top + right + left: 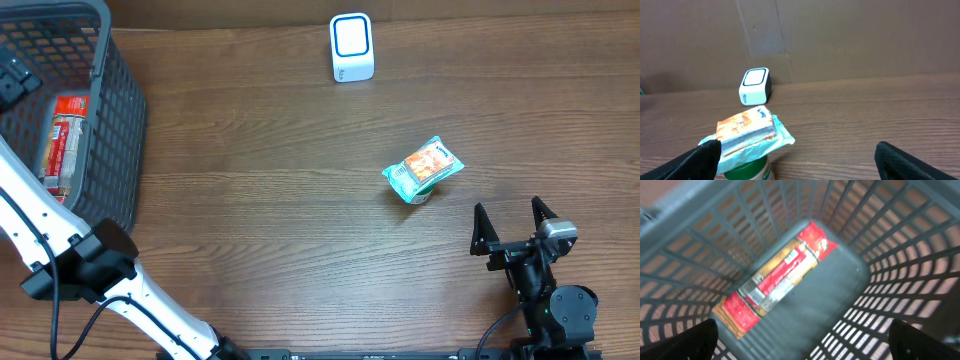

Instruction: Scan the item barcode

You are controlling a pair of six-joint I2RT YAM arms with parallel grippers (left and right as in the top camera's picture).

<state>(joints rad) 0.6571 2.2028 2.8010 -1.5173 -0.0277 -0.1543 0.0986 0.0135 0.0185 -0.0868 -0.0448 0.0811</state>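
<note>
Grey mesh basket (125, 130) stands at the far left corner of the desk (260, 200). Inside we see one thing only: a flat red-and-yellow packet (65, 140) lying on the basket floor, slanted across it in the left wrist view (775, 280). Print on the packet is too blurred to read.

Left pincer (807, 337) hangs over the basket's open top, jaws wide apart, nothing between them. Only the two dark fingertips (702, 337) show at the bottom corners of its own view, above the packet and not touching it.

The item, an orange-and-teal packet, sits tilted on a green-lidded tub right of centre. We cannot make out a barcode on it.

Right pincer (511, 222) is low at the near right, jaws spread, holding nothing. The item lies ahead of it and to its left, apart from both fingers. From the right wrist the item (747, 132) shows just past the left finger.

White scanner (352, 47) stands upright at the far edge, well beyond the item.
</note>
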